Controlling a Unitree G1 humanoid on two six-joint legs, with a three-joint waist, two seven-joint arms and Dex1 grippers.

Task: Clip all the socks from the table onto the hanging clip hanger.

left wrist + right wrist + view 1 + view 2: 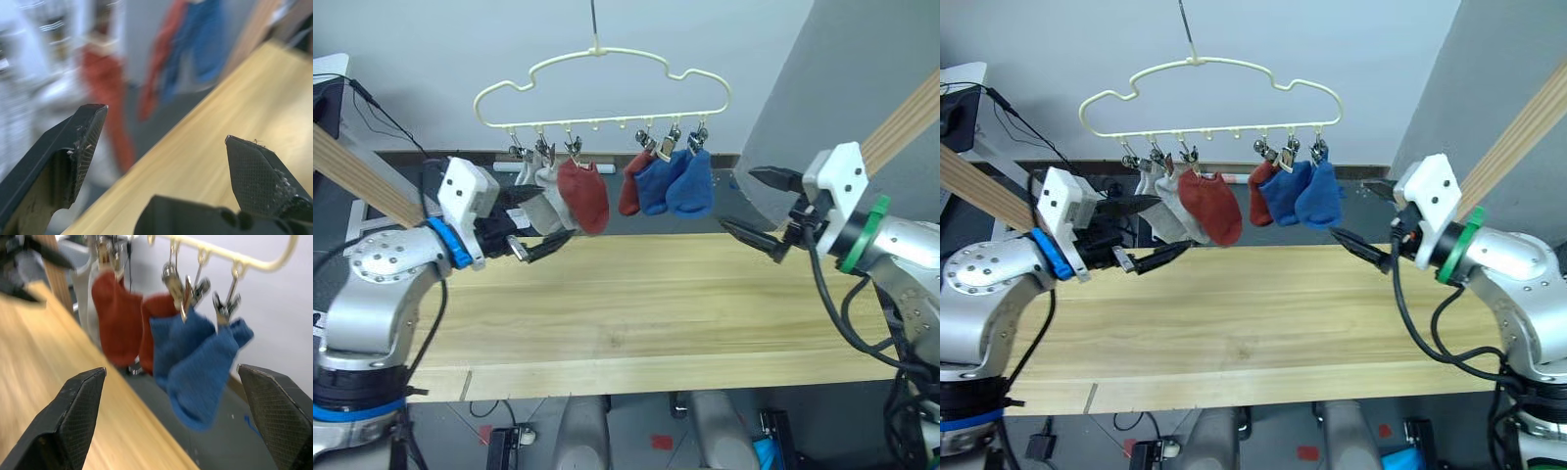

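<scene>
Six short knit socks [607, 191], grey, rust-red and blue, are being held by the cream wire clip hanger [602, 88] above the light wooden tabletop [646, 304]; the left gripper [530, 225] and right gripper [759, 208] are being kept apart

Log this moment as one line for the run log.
socks: six clipped on hanger | table: no socks | left pincer: open, holding nothing | right pincer: open, holding nothing

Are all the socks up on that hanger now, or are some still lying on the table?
All up: six socks hang from the clip hanger, and none lies on the table.
</scene>
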